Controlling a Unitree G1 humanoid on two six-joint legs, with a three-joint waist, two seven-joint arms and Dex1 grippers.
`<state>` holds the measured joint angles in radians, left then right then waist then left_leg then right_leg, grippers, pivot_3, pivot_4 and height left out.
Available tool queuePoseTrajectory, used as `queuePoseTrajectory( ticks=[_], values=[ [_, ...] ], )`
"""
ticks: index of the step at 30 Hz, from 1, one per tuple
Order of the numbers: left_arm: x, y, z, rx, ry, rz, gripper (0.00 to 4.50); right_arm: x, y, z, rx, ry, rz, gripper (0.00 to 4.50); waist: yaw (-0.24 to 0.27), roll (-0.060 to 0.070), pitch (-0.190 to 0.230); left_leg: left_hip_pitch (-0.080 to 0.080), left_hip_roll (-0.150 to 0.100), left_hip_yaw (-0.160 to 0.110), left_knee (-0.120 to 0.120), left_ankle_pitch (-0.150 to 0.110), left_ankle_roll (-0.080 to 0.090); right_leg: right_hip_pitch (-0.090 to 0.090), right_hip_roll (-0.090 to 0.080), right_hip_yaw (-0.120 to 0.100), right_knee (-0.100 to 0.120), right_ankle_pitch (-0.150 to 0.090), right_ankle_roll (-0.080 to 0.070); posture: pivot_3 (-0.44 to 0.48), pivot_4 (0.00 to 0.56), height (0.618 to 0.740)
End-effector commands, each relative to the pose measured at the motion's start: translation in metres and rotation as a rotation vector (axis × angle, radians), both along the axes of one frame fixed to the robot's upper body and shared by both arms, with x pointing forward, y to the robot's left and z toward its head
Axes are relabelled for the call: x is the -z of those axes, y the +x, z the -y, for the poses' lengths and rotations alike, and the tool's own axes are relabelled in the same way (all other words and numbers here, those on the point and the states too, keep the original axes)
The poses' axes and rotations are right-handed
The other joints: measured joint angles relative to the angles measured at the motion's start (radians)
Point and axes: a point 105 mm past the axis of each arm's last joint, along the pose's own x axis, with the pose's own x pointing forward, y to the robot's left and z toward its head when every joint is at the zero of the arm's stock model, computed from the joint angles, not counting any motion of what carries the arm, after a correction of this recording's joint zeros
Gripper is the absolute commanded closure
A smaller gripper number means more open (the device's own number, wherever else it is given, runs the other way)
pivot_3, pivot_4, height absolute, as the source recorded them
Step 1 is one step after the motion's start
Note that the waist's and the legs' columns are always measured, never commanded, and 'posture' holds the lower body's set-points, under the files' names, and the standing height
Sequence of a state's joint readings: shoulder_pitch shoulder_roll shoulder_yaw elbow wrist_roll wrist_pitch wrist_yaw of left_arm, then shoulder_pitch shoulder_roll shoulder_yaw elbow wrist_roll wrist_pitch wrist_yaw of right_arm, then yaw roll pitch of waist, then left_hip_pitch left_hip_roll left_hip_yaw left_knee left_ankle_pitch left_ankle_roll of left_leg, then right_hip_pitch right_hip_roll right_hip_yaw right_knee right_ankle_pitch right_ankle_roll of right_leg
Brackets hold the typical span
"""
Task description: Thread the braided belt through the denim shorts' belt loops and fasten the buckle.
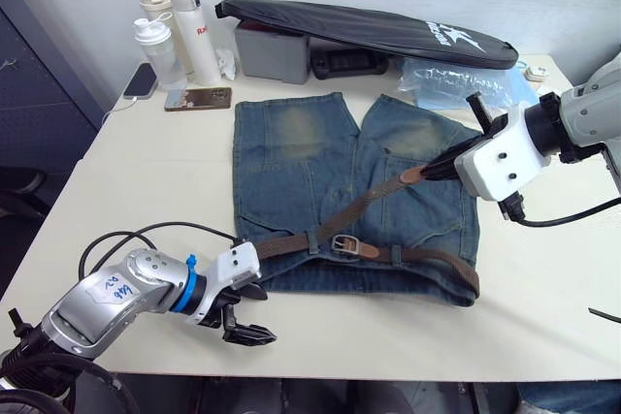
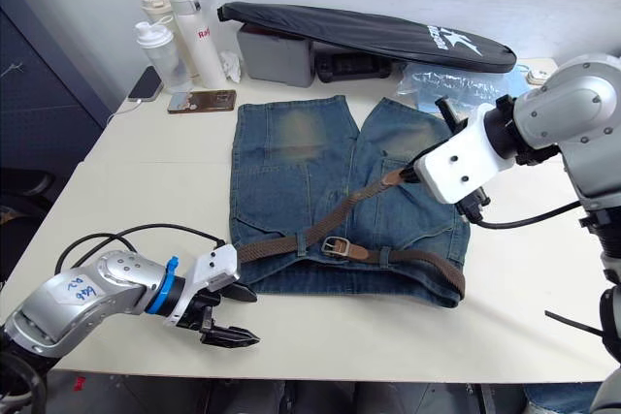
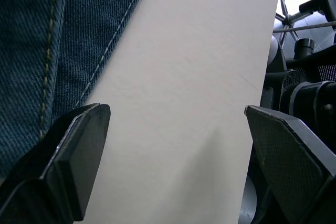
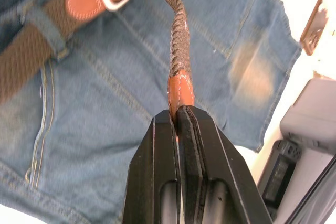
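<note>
The braided belt (image 1: pixel 374 203) is being held taut by its tan tip, its free end running diagonally from the belt loop left of the buckle up toward the right gripper (image 4: pixel 177 113), which is clamped on it. The left gripper (image 3: pixel 173 129) is being held wide open, empty, beside the denim shorts (image 1: pixel 291 172).

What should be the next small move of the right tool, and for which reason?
Probably bring the tip back toward the buckle. The right tool is shut on the tan tip of the braided belt, which has yet to pass through the buckle on the denim shorts, though the strap rises taut.
</note>
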<state>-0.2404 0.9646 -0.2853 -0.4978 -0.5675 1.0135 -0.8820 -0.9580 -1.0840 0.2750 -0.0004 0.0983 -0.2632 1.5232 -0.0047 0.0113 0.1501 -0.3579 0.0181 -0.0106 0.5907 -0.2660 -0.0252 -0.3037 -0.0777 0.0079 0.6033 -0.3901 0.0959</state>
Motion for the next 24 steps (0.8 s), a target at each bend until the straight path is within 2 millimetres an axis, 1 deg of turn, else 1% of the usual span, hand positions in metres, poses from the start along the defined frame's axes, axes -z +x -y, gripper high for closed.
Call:
queuePoseTrajectory(
  ticks=[1,3,5,7,8,9,10,11,12,13,15,16,18,20,22,24],
  values=[
    [0.019,-0.003,-0.016,-0.056,0.083,-0.058,0.0,-0.009,-0.01,0.004,0.009,-0.007,-0.007,4.47,0.0,0.0,0.0,0.0,0.0,0.0,0.0,0.0,0.0,0.0,0.0,0.0,0.0,0.0,0.0,0.0,0.15,0.74],
    [0.017,-0.002,-0.018,-0.057,0.083,-0.056,0.0,-0.012,-0.011,0.003,0.015,0.003,-0.006,4.47,-0.001,0.0,0.0,0.0,0.0,0.0,0.0,0.0,0.0,0.0,0.0,0.0,0.0,0.0,0.0,0.0,0.15,0.74],
    [0.004,-0.004,-0.012,-0.036,0.012,-0.06,0.0,-0.012,-0.013,0.0,0.014,0.034,-0.032,4.47,-0.003,0.0,0.0,0.0,0.0,0.0,0.0,0.0,0.0,0.0,0.0,0.0,0.0,0.0,0.0,0.0,0.15,0.74],
    [-0.017,-0.007,-0.005,0.003,-0.109,-0.064,0.0,-0.007,-0.015,-0.001,0.041,0.053,-0.069,4.47,-0.008,-0.001,0.001,0.0,0.001,0.0,-0.001,0.0,0.0,-0.001,0.0,0.0,0.0,0.0,-0.001,0.0,0.15,0.74],
    [-0.031,-0.012,-0.002,0.03,-0.188,-0.082,0.0,-0.005,-0.015,-0.001,0.049,0.057,-0.083,4.47,-0.009,-0.002,0.002,0.0,0.001,0.0,-0.001,0.0,0.0,-0.001,0.001,-0.001,0.0,-0.001,-0.001,0.0,0.15,0.74],
    [-0.041,-0.016,0.0,0.05,-0.24,-0.095,0.0,-0.003,-0.016,-0.001,0.054,0.059,-0.092,4.47,-0.011,-0.002,0.003,-0.001,0.002,0.0,-0.001,-0.001,0.0,-0.001,0.001,-0.001,0.0,-0.001,-0.001,0.0,0.15,0.74],
    [-0.057,-0.018,0.0,0.058,-0.312,-0.104,0.0,-0.002,-0.016,-0.002,0.053,0.071,-0.093,4.47,-0.011,-0.002,0.003,-0.001,0.002,-0.001,-0.001,-0.001,-0.001,-0.002,0.001,-0.002,0.0,-0.001,-0.001,0.0,0.15,0.74],
    [-0.067,-0.019,0.0,0.064,-0.36,-0.108,0.0,-0.002,-0.016,-0.003,0.053,0.08,-0.093,4.47,-0.012,-0.002,0.004,-0.001,0.002,-0.001,-0.001,-0.001,-0.001,-0.001,0.0,-0.002,-0.001,-0.001,-0.001,0.0,0.15,0.74],
    [-0.083,-0.017,-0.001,0.062,-0.423,-0.098,0.0,-0.003,-0.017,-0.007,0.049,0.104,-0.1,4.47,-0.013,-0.001,0.005,-0.002,0.002,-0.001,0.0,-0.001,-0.001,-0.002,0.0,-0.002,-0.001,-0.001,-0.001,0.0,0.15,0.74],
    [-0.093,-0.016,-0.002,0.062,-0.467,-0.091,0.0,-0.004,-0.018,-0.009,0.047,0.12,-0.106,4.47,-0.013,-0.001,0.006,-0.002,0.002,-0.002,0.0,-0.001,-0.001,-0.001,0.0,-0.003,-0.001,-0.001,-0.001,0.0,0.15,0.74],
    [-0.121,-0.001,0.001,0.035,-0.578,-0.021,0.0,-0.001,-0.02,-0.013,0.046,0.135,-0.122,4.47,-0.007,0.0,0.006,-0.002,0.001,-0.003,0.001,-0.001,-0.001,-0.001,0.0,-0.003,-0.002,-0.001,-0.001,0.0,0.15,0.74],
    [-0.129,0.009,0.004,0.012,-0.601,0.026,0.0,0.0,-0.021,-0.014,0.048,0.14,-0.127,4.47,-0.004,0.0,0.006,-0.002,0.0,-0.003,0.002,-0.001,-0.001,0.0,0.0,-0.004,-0.001,-0.001,-0.001,0.0,0.15,0.74],
    [-0.137,0.032,0.014,-0.048,-0.6,0.143,0.0,0.001,-0.02,-0.016,0.085,0.176,-0.159,4.47,0.002,-0.001,0.006,-0.002,0.0,-0.004,0.002,-0.001,-0.001,0.0,0.0,-0.004,-0.001,0.0,0.0,0.0,0.15,0.74],
    [-0.148,0.047,0.034,-0.075,-0.669,0.221,0.0,0.002,-0.02,-0.019,0.114,0.204,-0.187,4.47,0.001,0.0,0.005,-0.004,-0.001,-0.004,0.004,0.0,-0.003,0.0,0.0,-0.003,-0.002,0.001,0.003,0.0,0.15,0.74],
    [-0.149,0.054,0.065,-0.062,-0.666,0.303,0.0,0.0,-0.017,-0.022,0.153,0.233,-0.19,4.47,0.003,0.0,0.005,-0.006,-0.003,-0.004,0.006,0.0,-0.003,-0.001,0.0,-0.003,-0.002,0.002,0.005,0.0,0.15,0.74],
    [-0.138,0.062,0.082,-0.078,-0.579,0.394,0.0,-0.001,-0.014,-0.023,0.178,0.245,-0.185,4.47,0.003,0.0,0.005,-0.012,-0.002,-0.005,0.008,0.0,-0.004,-0.001,0.002,-0.003,-0.003,0.006,0.011,0.0,0.15,0.74]
  ],
)
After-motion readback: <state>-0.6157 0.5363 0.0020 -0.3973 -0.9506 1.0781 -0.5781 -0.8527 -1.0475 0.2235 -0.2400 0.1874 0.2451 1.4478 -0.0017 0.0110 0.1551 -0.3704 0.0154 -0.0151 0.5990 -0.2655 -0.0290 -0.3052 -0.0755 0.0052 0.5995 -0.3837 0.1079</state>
